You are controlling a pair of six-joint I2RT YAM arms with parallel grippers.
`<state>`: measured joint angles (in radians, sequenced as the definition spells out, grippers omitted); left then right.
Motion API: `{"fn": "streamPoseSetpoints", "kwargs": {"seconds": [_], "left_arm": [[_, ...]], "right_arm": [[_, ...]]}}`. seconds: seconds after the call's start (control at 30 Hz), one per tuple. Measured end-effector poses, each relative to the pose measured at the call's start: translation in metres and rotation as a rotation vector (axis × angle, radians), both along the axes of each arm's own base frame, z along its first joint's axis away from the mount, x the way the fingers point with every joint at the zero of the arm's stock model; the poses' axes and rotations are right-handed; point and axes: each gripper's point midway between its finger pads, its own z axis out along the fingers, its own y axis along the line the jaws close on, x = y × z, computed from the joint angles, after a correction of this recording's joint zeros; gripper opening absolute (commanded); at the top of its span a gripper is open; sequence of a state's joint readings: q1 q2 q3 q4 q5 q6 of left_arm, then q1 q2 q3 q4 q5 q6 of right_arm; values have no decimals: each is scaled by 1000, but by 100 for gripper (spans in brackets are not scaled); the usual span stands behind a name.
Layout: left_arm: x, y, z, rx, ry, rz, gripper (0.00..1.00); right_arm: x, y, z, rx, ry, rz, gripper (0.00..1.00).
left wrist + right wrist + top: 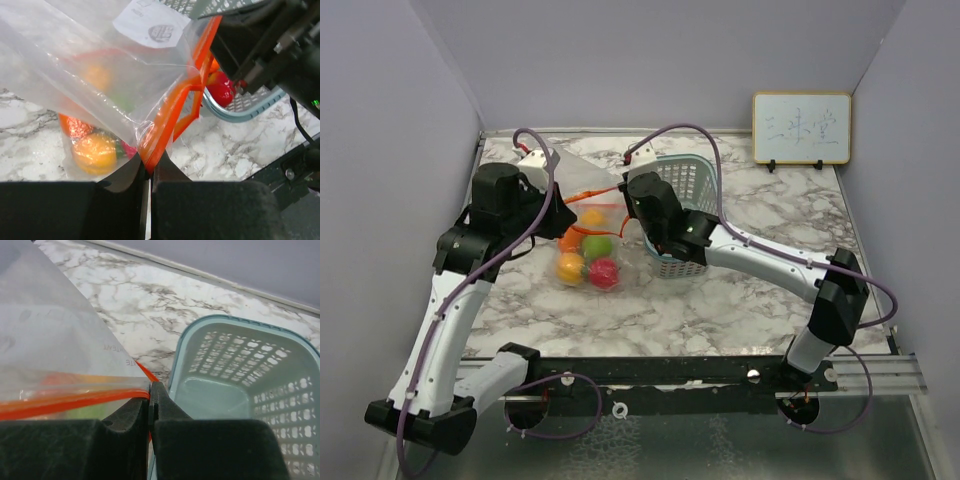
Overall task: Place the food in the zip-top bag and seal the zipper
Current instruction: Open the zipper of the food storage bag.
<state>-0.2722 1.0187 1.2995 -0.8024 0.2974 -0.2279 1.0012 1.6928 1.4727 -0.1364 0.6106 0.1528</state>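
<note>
2 grippers clamped on the red-orange zipper strip of the clear crinkly zip-top bag.
From above, both sets of fingertips hide beneath the arms; only the wrist views show the left gripper and right gripper pinching the strip, the right beside the teal mesh basket. Glossy red, green, orange and yellow toy fruits lie inside, blurred through plastic, on the marble table.
</note>
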Motion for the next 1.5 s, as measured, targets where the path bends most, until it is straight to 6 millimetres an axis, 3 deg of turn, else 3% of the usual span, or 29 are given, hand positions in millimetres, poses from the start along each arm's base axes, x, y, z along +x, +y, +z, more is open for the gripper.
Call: {"fn": "streamPoseSetpoints", "kwargs": {"seconds": [0.1,0.23,0.37,0.5,0.6,0.8,1.07,1.33,1.4,1.47,1.5], "left_arm": [[-18,9,5,19,-19,13,0],[-21,18,0,47,-18,53,0],[-11,14,-22,25,10,71,1],[1,4,-52,-28,49,81,14],[7,-2,-63,-75,58,94,19],[14,-9,-65,-213,5,147,44],[16,-15,-77,-374,-22,199,54],[16,-25,-73,-519,-76,179,46],[15,-27,-76,-551,-73,174,34],[15,-29,-79,-575,-66,172,7],[14,-30,-79,-586,-67,170,0]], "right_arm": [[3,-15,2,-1,-26,-74,2],[-5,-8,20,61,-45,-30,2],[-18,6,25,138,-7,126,2],[-34,24,25,220,55,253,2],[-41,31,17,251,97,284,2],[-48,33,-2,312,178,270,2],[-54,30,-3,415,229,238,2],[-57,29,15,519,231,231,2],[-57,30,17,538,233,230,2],[-58,31,17,552,241,227,2],[-58,31,16,558,244,225,2]]}}
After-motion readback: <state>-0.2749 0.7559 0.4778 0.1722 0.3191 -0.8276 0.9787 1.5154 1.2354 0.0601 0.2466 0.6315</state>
